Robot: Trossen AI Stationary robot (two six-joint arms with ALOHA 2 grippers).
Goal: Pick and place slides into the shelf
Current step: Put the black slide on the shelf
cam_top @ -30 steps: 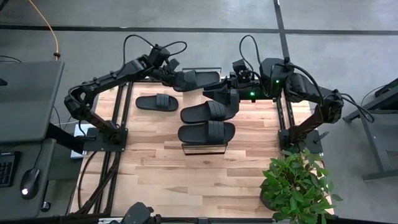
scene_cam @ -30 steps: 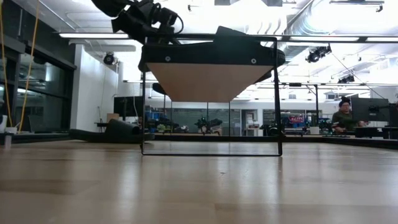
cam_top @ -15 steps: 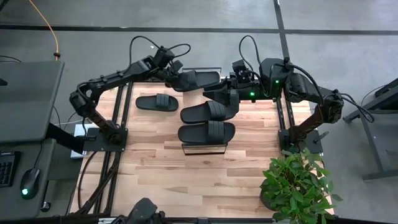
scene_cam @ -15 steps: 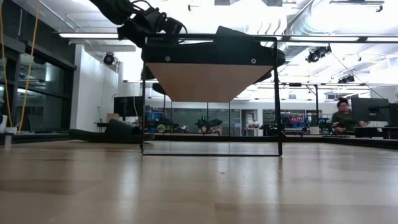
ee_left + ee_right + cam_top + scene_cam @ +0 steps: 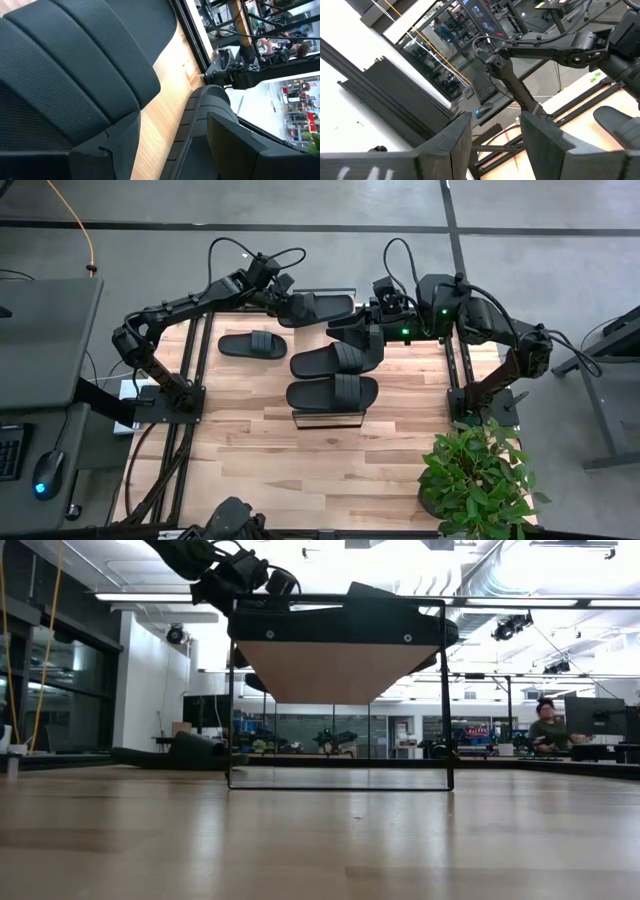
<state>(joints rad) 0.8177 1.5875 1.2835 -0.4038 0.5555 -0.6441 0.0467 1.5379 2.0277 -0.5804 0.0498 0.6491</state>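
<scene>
The shelf (image 5: 328,418) stands on the wooden tabletop; the low view shows its plank from below (image 5: 335,665). Two black slides (image 5: 333,393) (image 5: 333,360) lie across the plank. A third slide (image 5: 325,308) lies at the shelf's far end. A fourth slide (image 5: 252,345) lies on the tabletop left of the shelf. My left gripper (image 5: 287,302) is at the far slide's left end, fingers apart (image 5: 170,150). My right gripper (image 5: 350,332) hovers over the shelf between slides, open and empty (image 5: 495,145). My left gripper comes slanting down from the table's left at the far slide. One finger (image 5: 107,147) stands right beside the slide's ribbed strap (image 5: 75,75). The other finger (image 5: 240,150) stands over the plank. Whether a finger touches the slide I cannot tell.
A potted plant (image 5: 475,475) stands at the table's near right corner. The near half of the tabletop (image 5: 290,470) is bare wood. A person (image 5: 545,725) sits far behind the table in the low view.
My left gripper has gone a little toward the table's right, closer to the far slide on the shelf. The slides have stayed where they were.
</scene>
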